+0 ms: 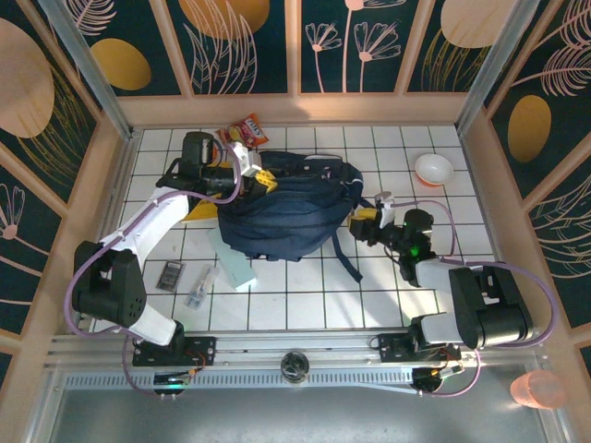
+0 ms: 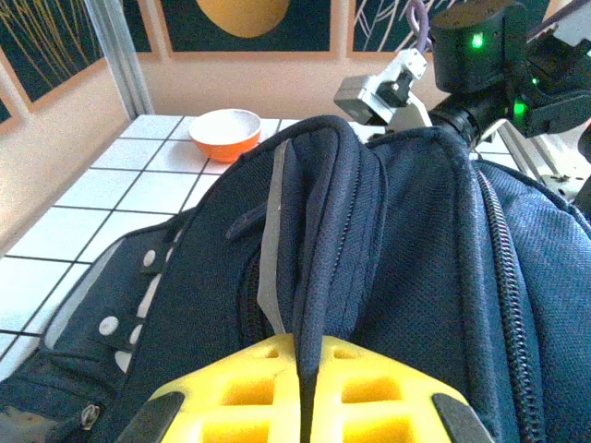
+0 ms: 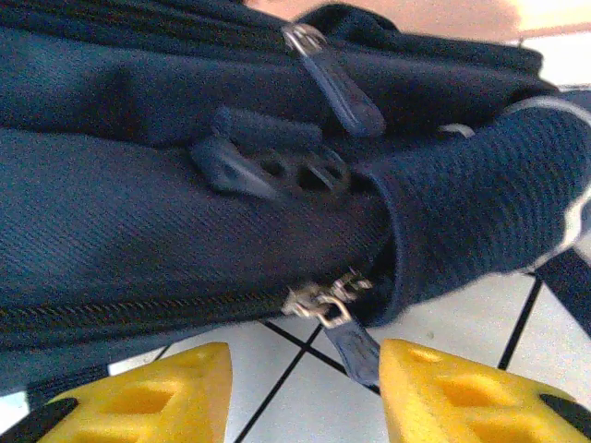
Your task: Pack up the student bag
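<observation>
Grips student bag (image 1: 286,212) fold with left gripper (image 2: 307,369), clenched; straddles zipper pull (image 3: 355,355) with right gripper (image 3: 305,374), fingers (image 3: 443,392) released, apart.

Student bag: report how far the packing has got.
Done: nothing visibly packed; calculator, teal box and snack packet lie on the table. In hand: left fingers pinch a fold of the student bag, right fingers stand open around its zipper pull. Left: unzip, load, close.
</observation>
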You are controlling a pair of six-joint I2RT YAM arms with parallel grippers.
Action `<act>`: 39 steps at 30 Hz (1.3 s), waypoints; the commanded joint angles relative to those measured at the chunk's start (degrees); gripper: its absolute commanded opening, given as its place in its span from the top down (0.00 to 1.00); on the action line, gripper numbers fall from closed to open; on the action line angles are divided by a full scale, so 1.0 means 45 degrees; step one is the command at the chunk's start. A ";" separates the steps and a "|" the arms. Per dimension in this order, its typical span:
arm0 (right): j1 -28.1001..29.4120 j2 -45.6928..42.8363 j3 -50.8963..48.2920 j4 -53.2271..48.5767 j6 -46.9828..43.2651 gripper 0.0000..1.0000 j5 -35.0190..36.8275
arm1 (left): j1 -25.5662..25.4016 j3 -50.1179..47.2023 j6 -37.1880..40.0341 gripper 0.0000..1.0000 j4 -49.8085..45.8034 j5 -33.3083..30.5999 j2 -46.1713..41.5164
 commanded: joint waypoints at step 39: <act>0.0173 -0.1025 0.0299 -0.0513 -0.0888 1.00 -0.1406 | 0.0211 0.0169 -0.0544 1.00 0.2269 -0.1040 -0.0621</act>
